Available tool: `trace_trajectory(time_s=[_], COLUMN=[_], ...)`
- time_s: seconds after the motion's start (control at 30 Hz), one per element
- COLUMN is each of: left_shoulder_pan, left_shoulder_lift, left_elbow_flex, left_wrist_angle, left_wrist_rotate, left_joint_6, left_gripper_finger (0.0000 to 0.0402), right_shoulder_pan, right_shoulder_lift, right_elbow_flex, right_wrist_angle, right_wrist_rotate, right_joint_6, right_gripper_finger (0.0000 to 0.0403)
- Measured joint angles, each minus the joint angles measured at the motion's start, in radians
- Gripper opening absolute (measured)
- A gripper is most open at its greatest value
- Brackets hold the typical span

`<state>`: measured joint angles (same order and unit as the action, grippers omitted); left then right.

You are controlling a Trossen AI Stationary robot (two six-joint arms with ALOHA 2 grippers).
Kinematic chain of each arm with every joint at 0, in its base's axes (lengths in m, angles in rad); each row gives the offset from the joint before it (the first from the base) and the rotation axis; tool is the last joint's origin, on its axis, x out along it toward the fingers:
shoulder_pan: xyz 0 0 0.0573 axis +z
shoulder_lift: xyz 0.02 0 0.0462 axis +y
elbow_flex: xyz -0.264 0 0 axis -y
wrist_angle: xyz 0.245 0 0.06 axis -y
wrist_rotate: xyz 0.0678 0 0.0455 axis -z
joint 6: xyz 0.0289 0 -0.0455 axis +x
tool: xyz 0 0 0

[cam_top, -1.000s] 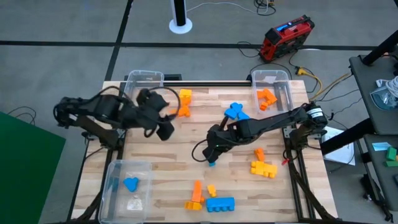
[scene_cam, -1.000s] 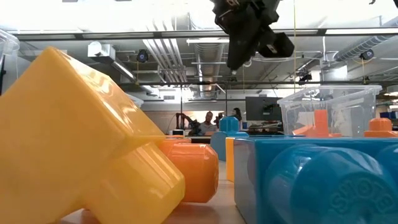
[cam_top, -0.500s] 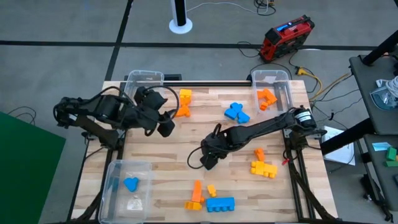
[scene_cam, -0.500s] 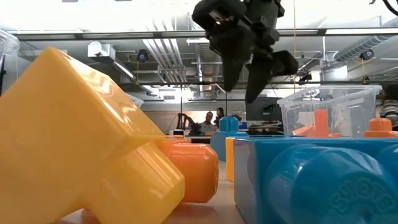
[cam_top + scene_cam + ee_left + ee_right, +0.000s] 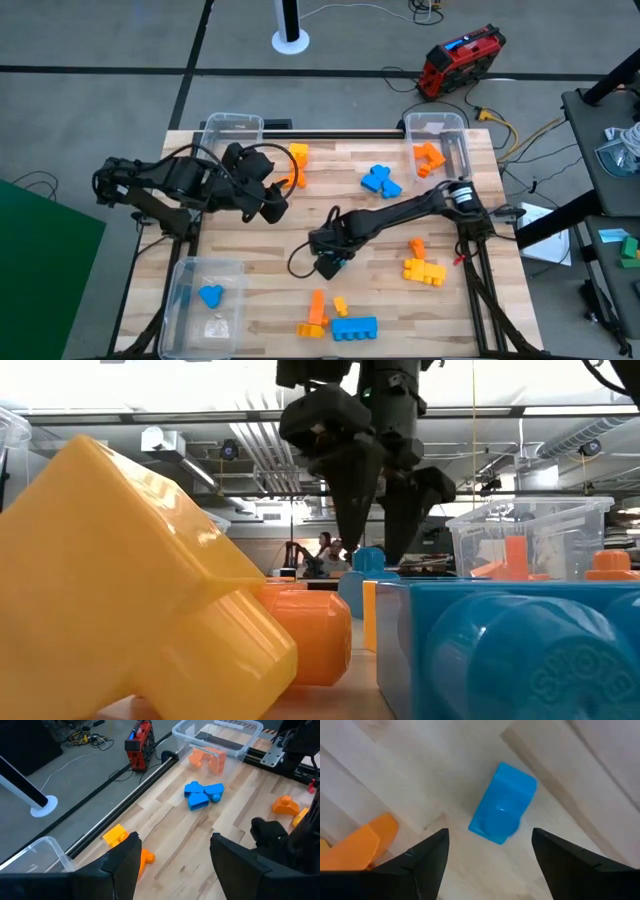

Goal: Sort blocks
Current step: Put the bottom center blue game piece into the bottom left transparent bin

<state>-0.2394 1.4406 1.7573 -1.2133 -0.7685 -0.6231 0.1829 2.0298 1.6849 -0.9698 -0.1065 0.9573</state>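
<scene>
Left gripper (image 5: 272, 205): fingers spread wide and empty, hovering over the wooden bench (image 5: 260, 260) near the small orange plastic block (image 5: 297, 156) by the far edge; this arm waits.
Right gripper (image 5: 328, 262): fingers set wide apart, holding nothing, low over mid-bench, straddling the small blue plastic block (image 5: 501, 802) that lies on the wood directly beneath.
Step in hand: closing in to pick up that blue block, by my judgement.
Clear plastic bin (image 5: 205, 300): near left corner, already holding a blue piece, the likely destination.
Next move: sink further, keep the block centred between the fingers, then close squarely on its sides.
</scene>
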Motion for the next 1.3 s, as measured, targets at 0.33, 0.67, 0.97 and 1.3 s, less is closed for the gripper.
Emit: trace_trajectory(time_s=[0.33, 0.67, 0.97, 1.3], left_shoulder_pan=[0.000, 0.000, 0.000, -0.002], left_shoulder_lift=[0.000, 0.000, 0.000, 0.000], left_elbow_flex=[-0.001, -0.003, -0.004, -0.004], left_wrist_angle=[-0.010, -0.016, -0.016, -0.003], left_wrist_rotate=[0.000, 0.000, 0.049, 0.236], left_joint_6=[-0.020, -0.025, -0.026, 0.042], left_gripper_finger=[0.0213, 0.0213, 0.0213, 0.0213], right_shoulder_pan=[0.000, 0.000, 0.000, 0.000], right_shoulder_lift=[0.107, 0.157, 0.123, -0.099], right_elbow_flex=[0.046, 0.046, 0.041, 0.041], right_wrist_angle=[-0.023, -0.029, -0.016, -0.002], right_wrist_rotate=[-0.040, -0.049, -0.048, 0.033], right_joint_6=[-0.034, -0.114, -0.218, -0.422], right_gripper_finger=[0.0270, 0.0200, 0.0130, 0.0130])
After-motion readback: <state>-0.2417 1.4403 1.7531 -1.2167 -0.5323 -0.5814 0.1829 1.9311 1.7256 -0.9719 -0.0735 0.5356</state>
